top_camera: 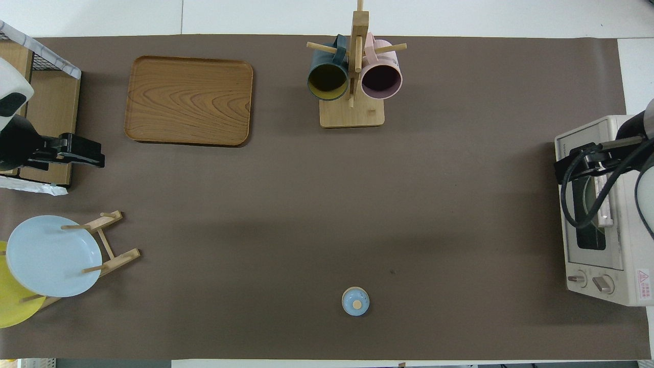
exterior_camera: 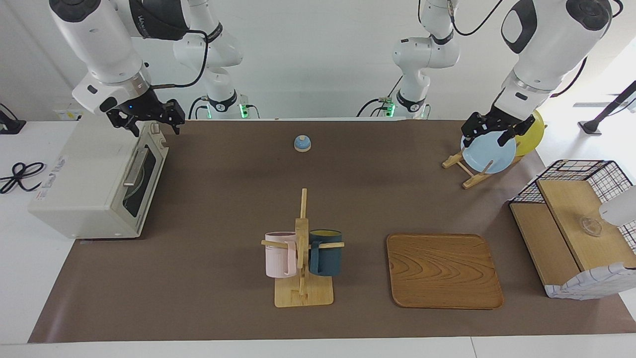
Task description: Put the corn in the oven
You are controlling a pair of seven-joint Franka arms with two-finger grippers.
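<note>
The oven [top_camera: 613, 286] has a small red warning sign at its 5 o'clock corner in the overhead view. Its top has words too small to read.
</note>
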